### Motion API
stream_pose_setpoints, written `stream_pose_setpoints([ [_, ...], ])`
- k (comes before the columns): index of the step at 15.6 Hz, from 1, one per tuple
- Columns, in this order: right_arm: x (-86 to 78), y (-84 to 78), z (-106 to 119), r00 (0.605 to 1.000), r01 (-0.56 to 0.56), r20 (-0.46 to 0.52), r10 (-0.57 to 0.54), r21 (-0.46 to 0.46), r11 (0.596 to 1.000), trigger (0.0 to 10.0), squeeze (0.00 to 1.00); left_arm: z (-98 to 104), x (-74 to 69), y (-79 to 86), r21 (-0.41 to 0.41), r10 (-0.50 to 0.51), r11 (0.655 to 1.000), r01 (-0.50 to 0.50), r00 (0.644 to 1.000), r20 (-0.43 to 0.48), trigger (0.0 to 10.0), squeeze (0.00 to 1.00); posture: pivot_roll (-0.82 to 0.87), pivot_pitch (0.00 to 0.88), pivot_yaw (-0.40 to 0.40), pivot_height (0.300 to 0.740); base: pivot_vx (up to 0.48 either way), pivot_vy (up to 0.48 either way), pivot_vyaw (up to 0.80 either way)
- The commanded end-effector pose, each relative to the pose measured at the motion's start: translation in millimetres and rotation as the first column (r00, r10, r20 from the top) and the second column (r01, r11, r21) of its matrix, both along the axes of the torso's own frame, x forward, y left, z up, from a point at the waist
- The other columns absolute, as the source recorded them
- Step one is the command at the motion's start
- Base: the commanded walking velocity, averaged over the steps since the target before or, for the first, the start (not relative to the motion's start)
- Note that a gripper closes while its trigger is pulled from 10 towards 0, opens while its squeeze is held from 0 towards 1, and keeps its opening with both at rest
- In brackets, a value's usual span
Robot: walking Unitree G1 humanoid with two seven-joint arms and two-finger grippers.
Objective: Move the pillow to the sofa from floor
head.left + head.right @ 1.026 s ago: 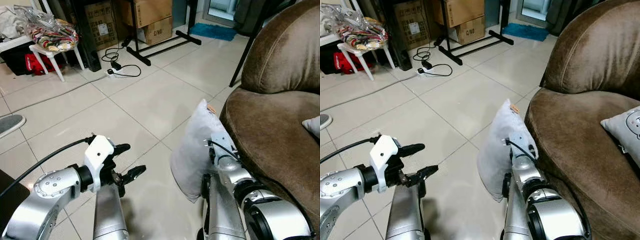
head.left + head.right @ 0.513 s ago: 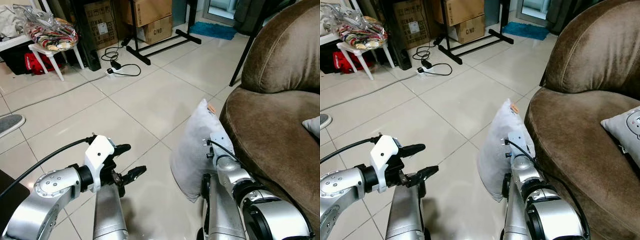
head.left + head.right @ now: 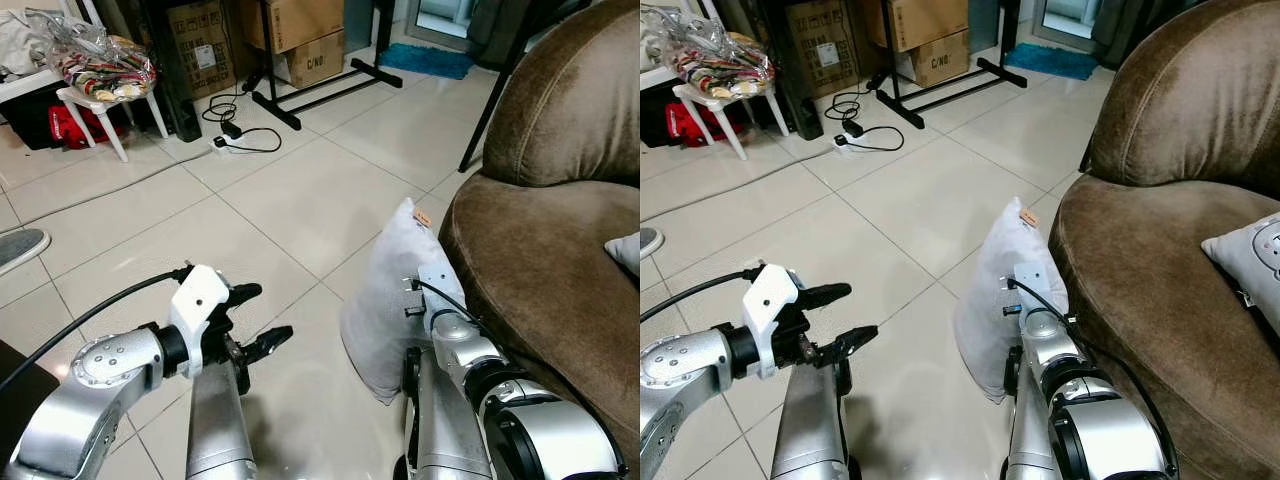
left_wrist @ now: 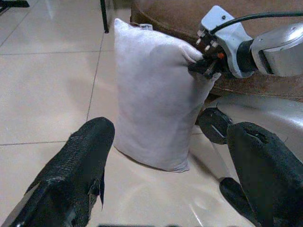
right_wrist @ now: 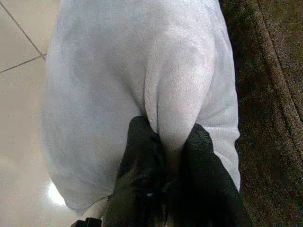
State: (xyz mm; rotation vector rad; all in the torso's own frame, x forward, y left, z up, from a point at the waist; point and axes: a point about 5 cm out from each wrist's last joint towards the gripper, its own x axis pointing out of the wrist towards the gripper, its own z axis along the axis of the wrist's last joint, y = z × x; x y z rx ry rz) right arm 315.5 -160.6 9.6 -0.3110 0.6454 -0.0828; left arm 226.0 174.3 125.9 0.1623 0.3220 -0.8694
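head views: the right claw [image 3: 1012, 300] is pinched on the top side edge of the white pillow [image 3: 385, 290], which stands upright on the tiled floor [image 3: 300, 190], its far edge against the front of the brown sofa [image 3: 540, 250]. the sofa seat rim sits just to the right of that claw, with a second pillow [image 3: 1250, 255] lying on the seat further right. the left claw [image 3: 255, 320] hangs well to the left of the pillow, fingers spread wide, holding nothing, with bare tile between it and the pillow. open floor runs ahead of both claws toward cardboard boxes [image 3: 310, 40] and a power strip [image 3: 228, 143].

left wrist view: past the two spread black fingers [image 4: 80, 165] the pillow stands on its bottom edge, the right claw biting its upper corner.

right wrist view: the black fingers [image 5: 142, 156] are narrowed on a raised fold of pillow fabric; sofa edge beside it.
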Motion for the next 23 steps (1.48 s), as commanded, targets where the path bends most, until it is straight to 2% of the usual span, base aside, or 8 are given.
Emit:
stream_pose_setpoints([
  [1, 3.0, 3.3, 3, 1.000, -0.010, 0.004, 0.010, 0.007, 1.000, 0.0, 0.00, -1, 1.4, -0.4, 0.000, -0.005, 1.000, 0.005, 1.000, -0.001, 10.0, 0.00, 0.06, 0.000, 0.020, 0.450, 0.000, 0.000, 0.00],
  [5, 4.8, 7.7, 4, 1.000, -0.020, 0.023, 0.018, 0.059, 0.998, 0.0, 0.00, -1, 6.1, -0.8, -0.004, 0.010, 1.000, -0.010, 1.000, 0.017, 10.0, 0.00, 0.06, 0.000, 0.017, 0.450, 0.000, 0.000, 0.00],
  [9, 13.2, 28.0, 17, 0.988, -0.115, 0.135, 0.075, 0.318, 0.941, 0.0, 0.00, -2, 18.2, -4.6, 0.011, 0.059, 0.998, -0.060, 0.996, 0.067, 10.0, 0.00, 0.02, 0.000, 0.022, 0.450, 0.000, 0.000, 0.00],
  [13, 16.8, 29.6, 72, 0.890, -0.299, 0.452, 0.063, 0.473, 0.829, 0.0, 0.00, 4, 35.1, -6.5, -0.011, 0.208, 0.978, -0.210, 0.960, 0.187, 10.0, 0.00, -0.05, 0.000, 0.050, 0.450, 0.000, 0.000, 0.00],
  [14, 8.2, 26.3, 96, 0.851, -0.311, 0.524, 0.030, 0.456, 0.834, 10.0, 0.00, 7, 35.4, -2.9, -0.024, 0.252, 0.967, -0.253, 0.943, 0.217, 10.0, 0.00, -0.06, 0.000, 0.046, 0.450, 0.000, 0.000, 0.00],
  [16, -8.1, 23.4, 126, 0.786, -0.365, 0.618, -0.018, 0.488, 0.793, 10.0, 0.00, 11, 34.1, -0.8, -0.028, 0.291, 0.955, -0.294, 0.922, 0.256, 10.0, 0.00, -0.04, 0.000, 0.038, 0.450, 0.000, 0.000, 0.00],
  [17, -17.1, 22.4, 135, 0.768, -0.381, 0.640, 0.008, 0.447, 0.809, 10.0, 0.00, 18, 34.9, -1.1, -0.039, 0.315, 0.947, -0.318, 0.903, 0.292, 10.0, 0.00, -0.03, 0.000, 0.038, 0.460, 0.000, 0.000, 0.00],
  [23, -37.6, 21.3, 145, 0.773, -0.301, 0.628, -0.088, 0.486, 0.820, 10.0, 0.00, 29, 33.6, -1.1, -0.077, 0.343, 0.939, -0.336, 0.883, 0.320, 10.0, 0.00, -0.04, 0.000, 0.061, 0.515, 0.000, 0.000, 0.00],
])
